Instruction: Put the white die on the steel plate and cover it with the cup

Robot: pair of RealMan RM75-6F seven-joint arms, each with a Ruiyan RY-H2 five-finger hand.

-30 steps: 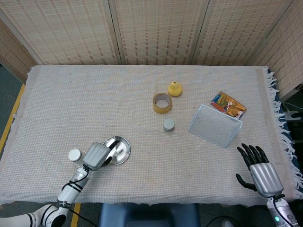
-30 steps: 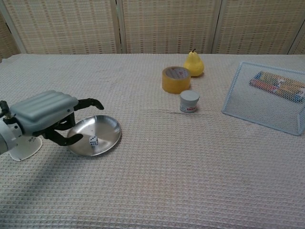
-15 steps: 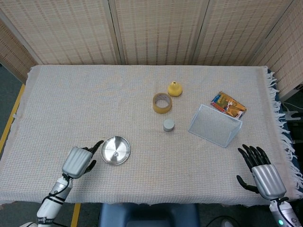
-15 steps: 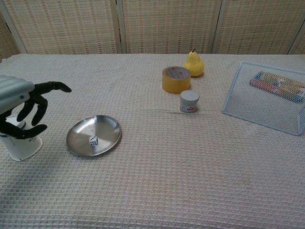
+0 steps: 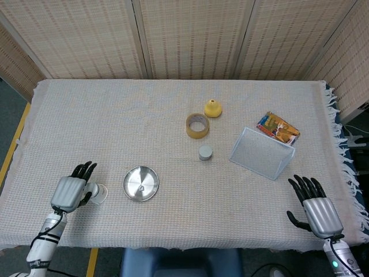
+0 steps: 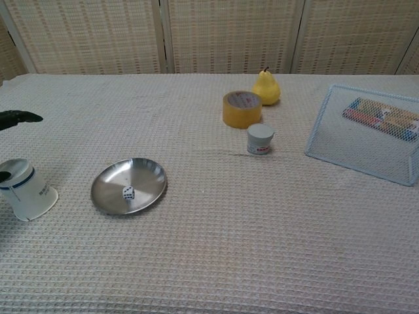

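Note:
The steel plate (image 6: 145,176) lies at the front left of the table, and the white die (image 6: 128,192) sits inside it. From the head view the die (image 5: 141,186) shows as a small speck in the plate (image 5: 130,176). A white cup with a blue band (image 6: 26,195) stands left of the plate, apart from it. My left hand (image 5: 70,191) hovers at the cup's (image 5: 99,194) left side with fingers spread, holding nothing; only fingertips (image 6: 19,118) reach into the chest view. My right hand (image 5: 315,210) is open at the table's front right, close to the wire mesh basket.
Across the middle of the table are a yellow tape roll (image 6: 241,108), a yellow pear (image 6: 266,87) and a small grey-lidded jar (image 6: 260,139). A wire mesh basket (image 6: 364,152) lies tipped at the right, with a colourful packet (image 6: 382,118) behind it.
My left hand pulled back from over the plate and moved left past the cup. The die stays in the plate. The right hand barely moved.

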